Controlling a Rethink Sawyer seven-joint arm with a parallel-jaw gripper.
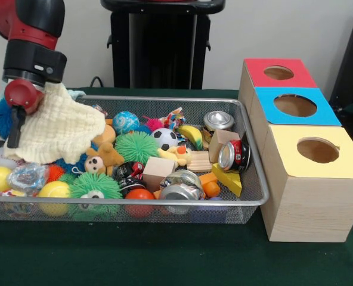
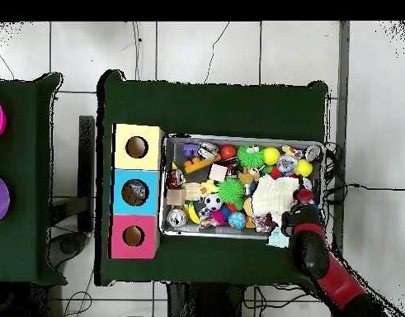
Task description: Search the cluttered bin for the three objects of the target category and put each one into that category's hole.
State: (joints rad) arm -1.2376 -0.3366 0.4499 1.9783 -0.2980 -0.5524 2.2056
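Green cloth covers the table; pale tiled floor surrounds it.

the bin is fine silvery wire mesh with a smooth metal rim. a pale yellow cloth looks soft and waffle-textured. crushed cans are shiny metal. the green spiky balls look rubbery and fuzzy, the yellow balls smooth and glossy. a small block and the boxes show pale matt wood grain, with flat painted tops. the tabletop wears dark green matt cloth.
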